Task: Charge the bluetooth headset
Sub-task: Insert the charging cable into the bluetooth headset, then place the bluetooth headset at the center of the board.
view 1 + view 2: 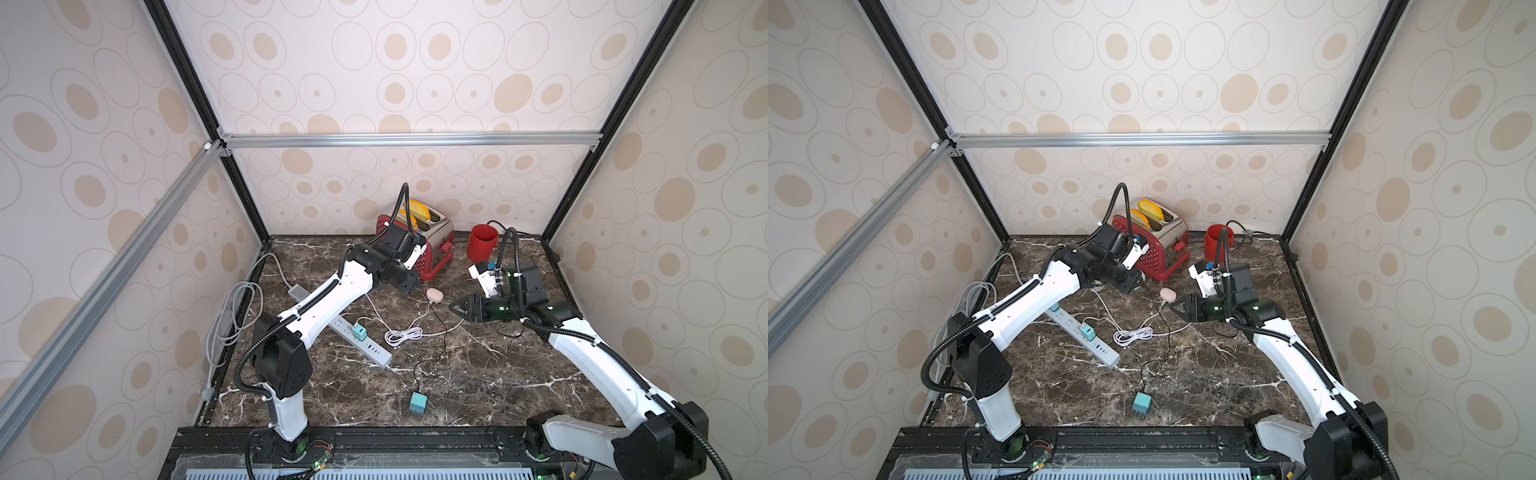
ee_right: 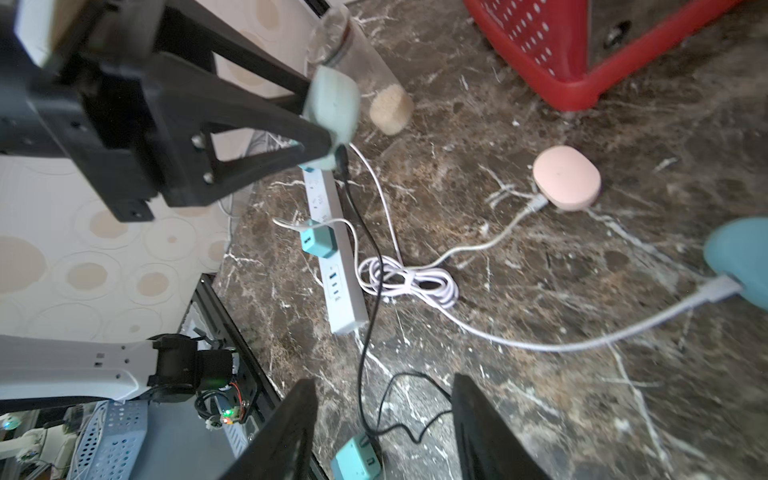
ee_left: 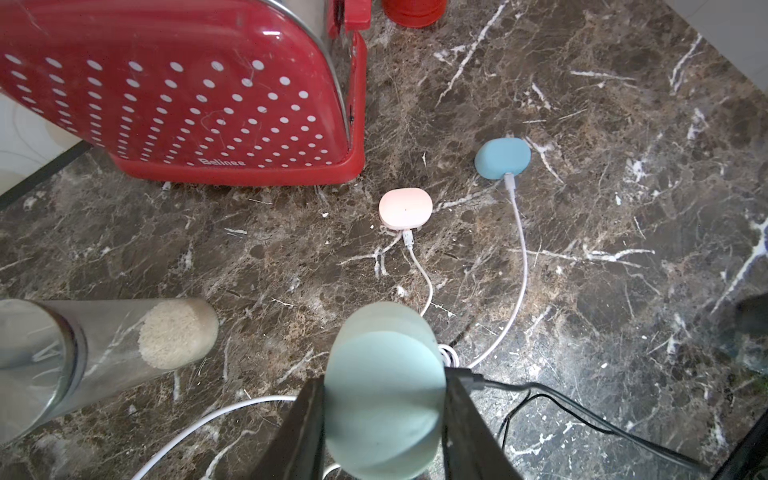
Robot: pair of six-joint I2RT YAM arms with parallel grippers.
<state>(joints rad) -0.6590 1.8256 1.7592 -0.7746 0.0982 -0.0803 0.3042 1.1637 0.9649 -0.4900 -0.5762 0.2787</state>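
- The left gripper is clamped on the mint-green headset case, one jaw against each side, holding it over the marble table (the case fills the gap completely).
- A black cable ends in a plug pressed to the case's edge, just beside one jaw. It trails across the table to a loose teal adapter lying near the front edge.
- The right gripper has its jaws spread with nothing between them. It hangs above the table with the black cable's slack below it.
- A pink case and a blue case rest on the table, each with a white cable plugged in.
- A white power strip lies towards the table's left side, with a teal charger seated in it.
- At the back stand a red toaster and a red cup. A glass bottle holding rice stands upright.
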